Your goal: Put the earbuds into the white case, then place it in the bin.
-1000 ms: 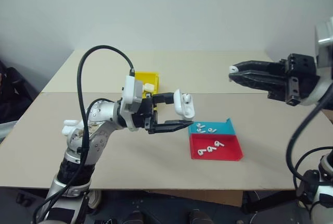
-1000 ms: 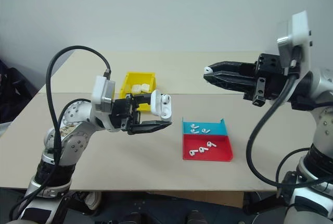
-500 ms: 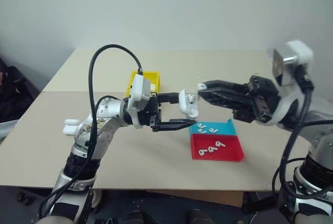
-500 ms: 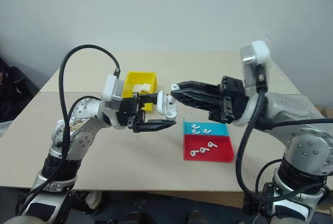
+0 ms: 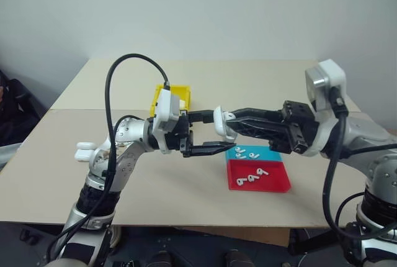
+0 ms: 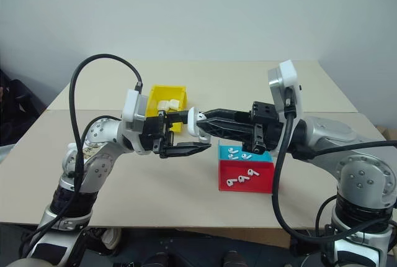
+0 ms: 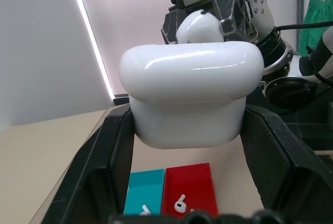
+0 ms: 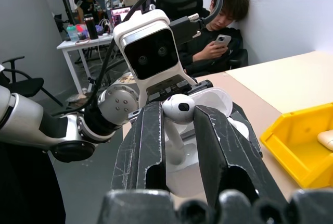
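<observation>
My left gripper (image 5: 213, 134) is shut on the white case (image 5: 221, 123), held above the table's middle with its flip lid open. My right gripper (image 5: 231, 124) reaches in level from the right, shut on one of the earbuds (image 8: 178, 107), whose stem points down into the open case (image 8: 210, 99). In the left wrist view, that earbud (image 7: 200, 26) sits just beyond the case (image 7: 190, 94). The yellow bin (image 5: 173, 95) stands behind the left gripper with white cases inside.
A shallow blue tray (image 5: 268, 153) and a red tray (image 5: 276, 181) lie below the right gripper, each holding loose earbuds (image 5: 250, 177). The table (image 5: 155, 186) has free room at the front left. A seated person (image 8: 223, 21) shows far behind in the right wrist view.
My right gripper has swung left and down with the earbud, from well right of the case to its open mouth, and rolled. The left gripper has kept the case in place.
</observation>
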### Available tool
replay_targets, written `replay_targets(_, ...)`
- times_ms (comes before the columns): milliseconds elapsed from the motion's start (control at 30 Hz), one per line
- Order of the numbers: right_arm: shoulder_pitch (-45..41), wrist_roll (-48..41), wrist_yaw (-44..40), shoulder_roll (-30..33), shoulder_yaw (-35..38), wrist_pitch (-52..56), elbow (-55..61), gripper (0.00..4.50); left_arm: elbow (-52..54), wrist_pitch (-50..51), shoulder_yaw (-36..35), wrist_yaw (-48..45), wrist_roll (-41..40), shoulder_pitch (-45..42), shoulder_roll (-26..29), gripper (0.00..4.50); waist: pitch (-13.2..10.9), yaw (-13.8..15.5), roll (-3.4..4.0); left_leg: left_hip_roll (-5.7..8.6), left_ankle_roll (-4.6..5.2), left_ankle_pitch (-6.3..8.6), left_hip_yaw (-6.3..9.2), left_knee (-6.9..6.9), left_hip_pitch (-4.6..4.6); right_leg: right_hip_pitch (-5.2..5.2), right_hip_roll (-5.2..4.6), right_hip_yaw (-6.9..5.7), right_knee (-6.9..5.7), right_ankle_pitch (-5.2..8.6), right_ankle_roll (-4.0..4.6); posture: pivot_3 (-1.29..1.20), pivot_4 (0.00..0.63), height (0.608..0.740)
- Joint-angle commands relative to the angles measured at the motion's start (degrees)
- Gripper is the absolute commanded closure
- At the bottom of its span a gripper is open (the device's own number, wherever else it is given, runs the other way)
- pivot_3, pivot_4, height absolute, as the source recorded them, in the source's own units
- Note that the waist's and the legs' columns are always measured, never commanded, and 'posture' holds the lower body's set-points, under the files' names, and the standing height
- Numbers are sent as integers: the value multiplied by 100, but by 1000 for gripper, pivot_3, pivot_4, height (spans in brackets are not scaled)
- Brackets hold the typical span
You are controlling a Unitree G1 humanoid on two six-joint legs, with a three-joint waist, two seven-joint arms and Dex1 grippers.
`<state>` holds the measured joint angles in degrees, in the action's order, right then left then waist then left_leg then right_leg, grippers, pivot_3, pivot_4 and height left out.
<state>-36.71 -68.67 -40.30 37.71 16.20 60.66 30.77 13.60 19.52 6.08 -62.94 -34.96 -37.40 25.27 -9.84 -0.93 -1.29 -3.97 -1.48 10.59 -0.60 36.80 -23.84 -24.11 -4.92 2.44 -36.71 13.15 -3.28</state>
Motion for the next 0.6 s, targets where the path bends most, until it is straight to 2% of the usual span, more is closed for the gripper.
replay_targets(33, 121, 71, -19, 143, -54, -292, 161, 3771, 167, -188, -86, -14, 6, 10, -27, 1732, 0, 7, 0, 0, 0, 0, 0, 0, 0, 0, 0, 0, 1, 0, 0, 0, 150, 740)
replay_targets(567, 486, 333, -273, 464, -288, -927, 338, 3771, 12, -357, -76, -125, 192, 43, -84, 1732, -1, 8, -1, 0, 0, 0, 1, 0, -2, 0, 0, -1, 5, 3, -5, 0, 150, 740)
replay_targets(600, 518, 403, -309, 488, -321, -985, 375, 3158, 2, -360, -77, -129, 198, 41, -84, 1732, 0, 10, -1, 0, 0, 0, 0, 0, -2, 0, 0, 0, 5, 3, -6, 0, 150, 740)
